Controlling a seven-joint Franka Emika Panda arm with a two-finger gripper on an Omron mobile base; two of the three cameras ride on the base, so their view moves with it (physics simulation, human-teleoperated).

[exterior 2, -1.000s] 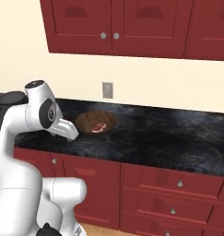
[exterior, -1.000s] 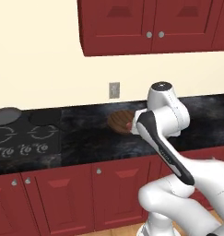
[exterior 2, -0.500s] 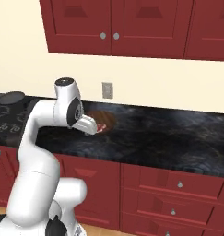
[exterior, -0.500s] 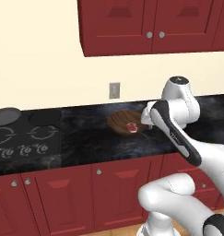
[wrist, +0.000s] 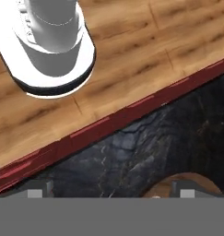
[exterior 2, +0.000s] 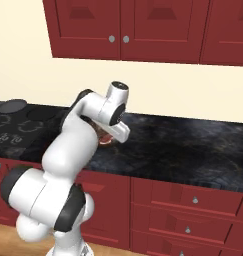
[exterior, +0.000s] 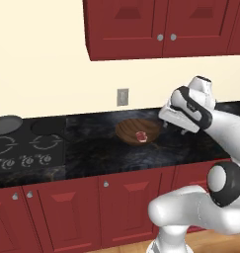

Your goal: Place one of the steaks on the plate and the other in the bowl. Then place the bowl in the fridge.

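left base view: the bowl (exterior: 138, 131) sits on the dark counter (exterior: 101, 153), below the wall outlet (exterior: 122, 97), with one steak (exterior: 140, 135) lying inside it near the front rim. the stove (exterior: 22, 148) is well to the left of the bowl, with a dark pan (exterior: 7, 123) at its back corner. the arm's hand end hangs just right of the bowl, above the counter; the fingers themselves are hard to make out there.

right base view: the arm bends over the counter (exterior 2: 183, 145) and hides most of the bowl (exterior 2: 105, 140), of which a red-brown sliver shows under the wrist.

hand view: the camera looks down past the counter edge (wrist: 99, 126) to the wood floor (wrist: 145, 50). the bowl rim (wrist: 189, 180) curves in at the bottom. the gripper (wrist: 110, 193) is spread wide, nothing between its tips (wrist: 36, 192).
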